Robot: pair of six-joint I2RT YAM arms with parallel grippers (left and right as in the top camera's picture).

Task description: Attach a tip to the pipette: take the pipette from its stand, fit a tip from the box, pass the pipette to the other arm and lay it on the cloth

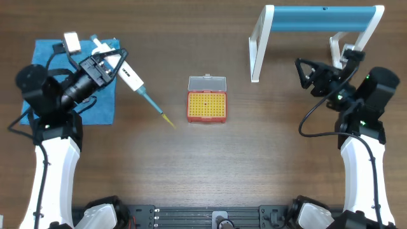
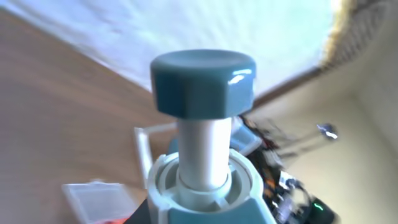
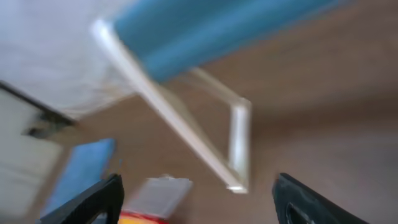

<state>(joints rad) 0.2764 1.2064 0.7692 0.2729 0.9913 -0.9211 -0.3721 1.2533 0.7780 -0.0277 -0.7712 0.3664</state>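
Three of four steps judged done: pipette (image 1: 130, 76) off stand (image 1: 318, 18), yellow tip (image 1: 168, 120) fitted, hand-over apparently made. Box (image 1: 206, 100) at frame centre. Left gripper (image 1: 107, 60), upper left, clamped on pipette's upper end above cloth (image 1: 105, 105); shaft slants toward centre over surface (image 1: 254, 165). Right gripper (image 1: 311, 76), right of frame, spread wide, holding nothing. Remaining: lay pipette on cloth.
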